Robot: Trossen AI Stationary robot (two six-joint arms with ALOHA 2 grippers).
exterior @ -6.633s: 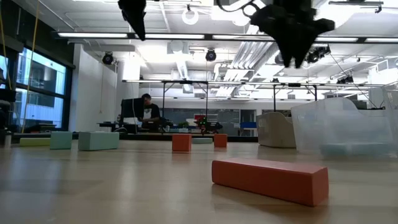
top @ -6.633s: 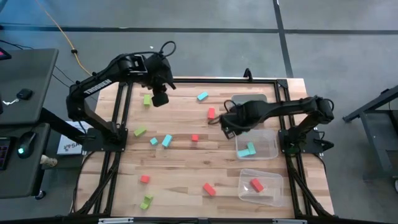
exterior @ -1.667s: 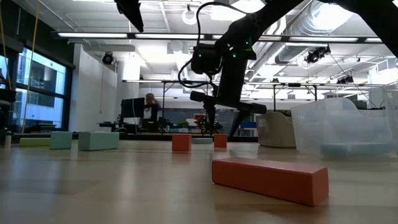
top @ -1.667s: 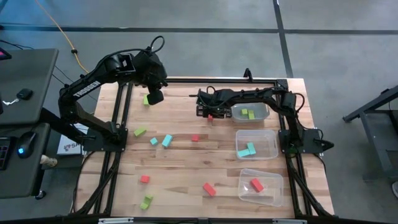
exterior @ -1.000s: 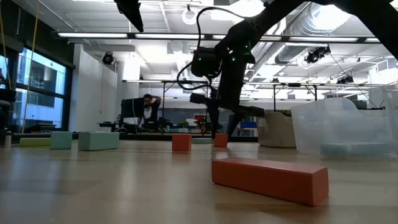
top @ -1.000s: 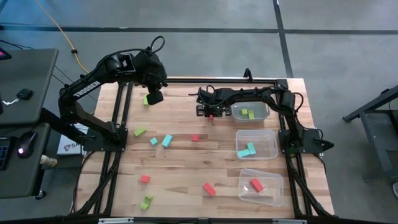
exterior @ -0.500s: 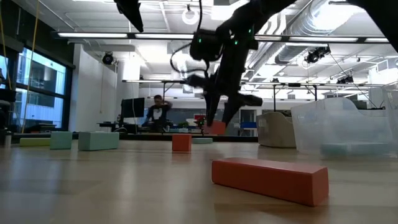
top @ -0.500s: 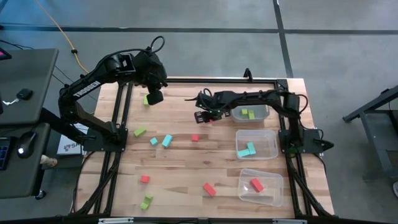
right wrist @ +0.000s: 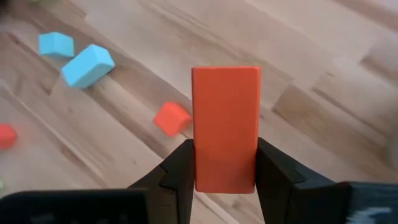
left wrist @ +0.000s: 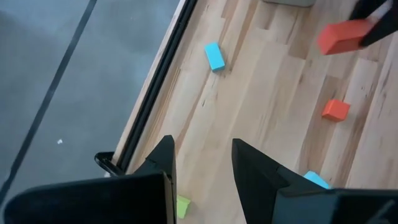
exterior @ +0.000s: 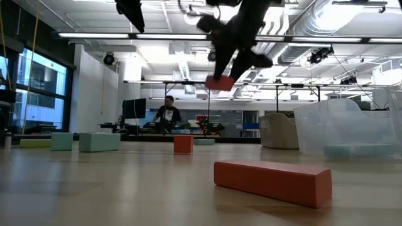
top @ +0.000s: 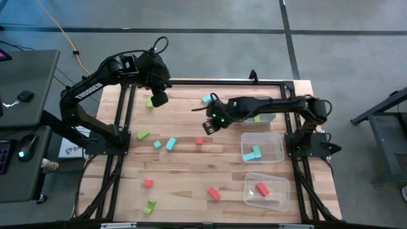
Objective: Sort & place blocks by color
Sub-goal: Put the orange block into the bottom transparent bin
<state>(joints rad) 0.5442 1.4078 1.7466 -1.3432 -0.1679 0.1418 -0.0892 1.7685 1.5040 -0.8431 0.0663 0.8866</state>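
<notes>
Red-orange bar (right wrist: 225,127): clamped between right gripper (right wrist: 224,163) fingers, lifted off the wooden table (top: 184,165).
Right gripper: at table centre, closed on that bar.
Left gripper (left wrist: 200,163): at 11 o'clock, fingers apart, holding nothing.
Loose blocks (top: 170,144): scattered from 7 to 12 o'clock.
Bins (top: 262,147): along 3 o'clock edge.
Arm lettering (top: 87,89): "TROSSEN".

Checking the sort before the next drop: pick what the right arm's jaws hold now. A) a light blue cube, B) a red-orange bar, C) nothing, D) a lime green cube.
B: in the right wrist view the right gripper has its jaws clamped on the sides of a red-orange bar, and the low view shows that bar lifted clear of the table.
</notes>
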